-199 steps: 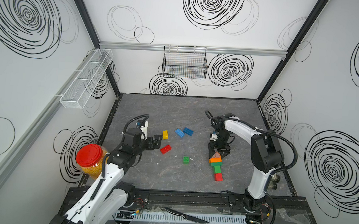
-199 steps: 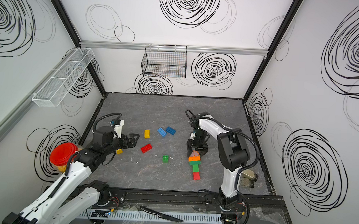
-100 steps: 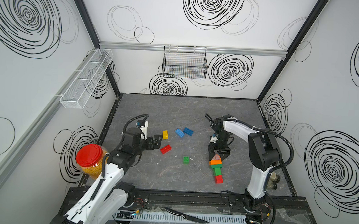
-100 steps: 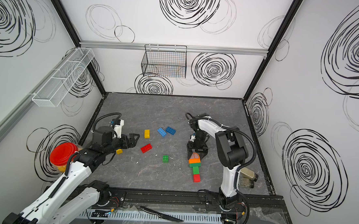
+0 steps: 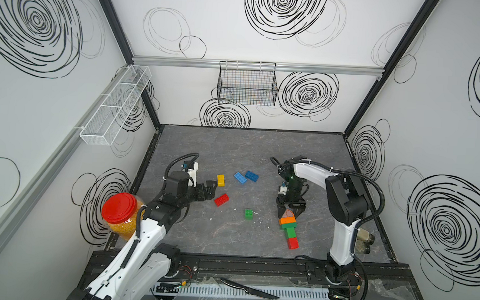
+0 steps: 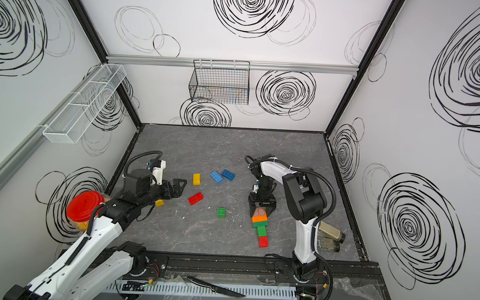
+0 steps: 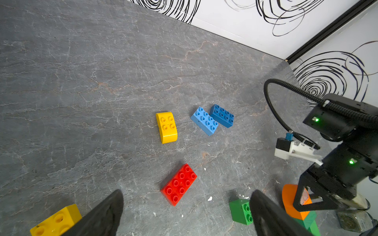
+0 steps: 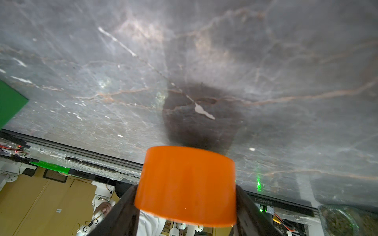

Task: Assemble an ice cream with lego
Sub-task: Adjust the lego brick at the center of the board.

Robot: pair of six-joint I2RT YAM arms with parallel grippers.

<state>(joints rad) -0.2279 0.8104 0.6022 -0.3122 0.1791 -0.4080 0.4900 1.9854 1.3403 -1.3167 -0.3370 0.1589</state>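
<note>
The orange dome piece (image 8: 187,186) is clamped between the jaws of the right gripper (image 5: 288,214). It sits at the head of the lego stack (image 5: 291,232), which lies flat on the table (image 5: 233,144). The left gripper (image 5: 212,191) stands wide and empty near the red brick (image 7: 179,183). Risk: sideways pressure may skid or split the unbraced stack.

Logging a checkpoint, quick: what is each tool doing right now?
Left tool: open, holding nothing.
Right tool: closed on the orange dome piece.
</note>
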